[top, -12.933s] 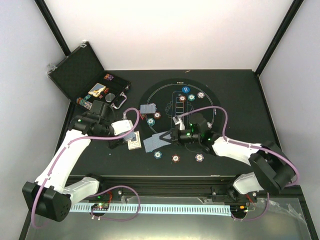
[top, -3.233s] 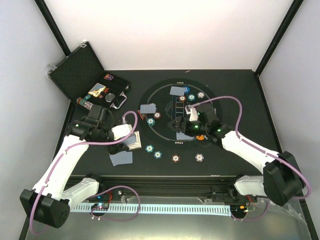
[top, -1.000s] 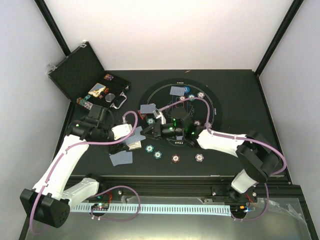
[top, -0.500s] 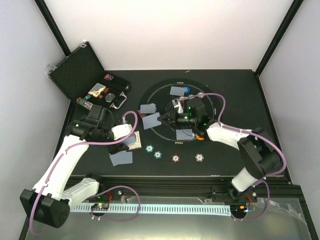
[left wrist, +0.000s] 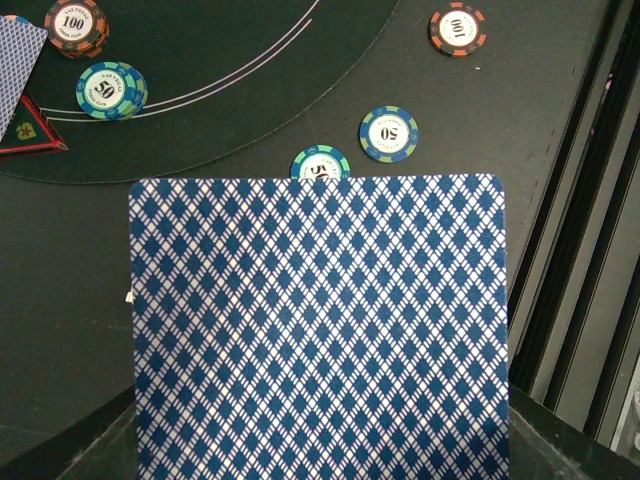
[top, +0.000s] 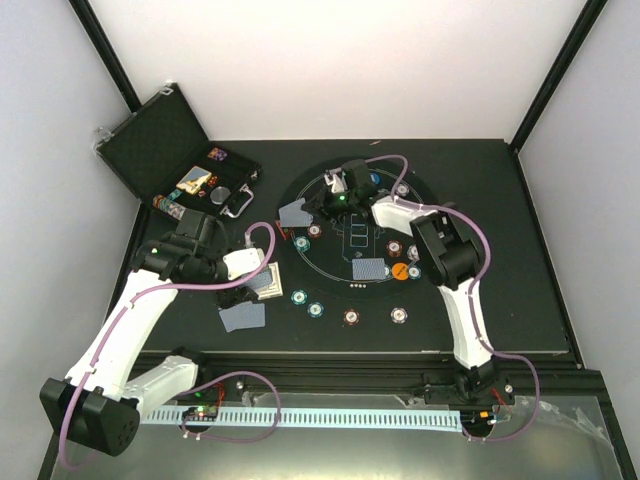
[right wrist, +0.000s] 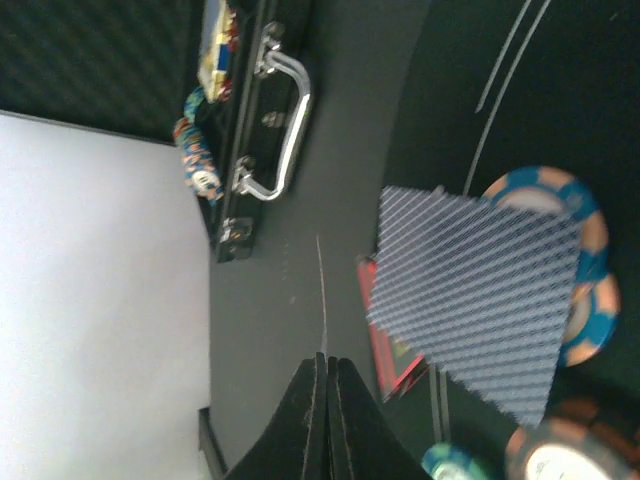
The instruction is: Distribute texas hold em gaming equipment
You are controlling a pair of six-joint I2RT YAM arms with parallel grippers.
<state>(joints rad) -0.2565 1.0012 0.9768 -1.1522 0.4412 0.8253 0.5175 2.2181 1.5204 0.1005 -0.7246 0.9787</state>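
A blue diamond-backed playing card fills the lower left wrist view and hides the fingers that grip it. From above, my left gripper is shut on that card, next to the deck. My right gripper is shut on a second card, seen edge-on as a thin pale line. It hovers at the mat's far left. Beyond it a card lies over teal chips and a red triangle marker. More chips lie past the left-held card.
The open black case stands at the far left, its metal handle facing the round printed mat. Another card and an orange disc lie on the mat. Four chips sit near its front edge.
My right arm has swung from the mat's left-centre to its far side, carrying its card. The left arm and its card have not moved.
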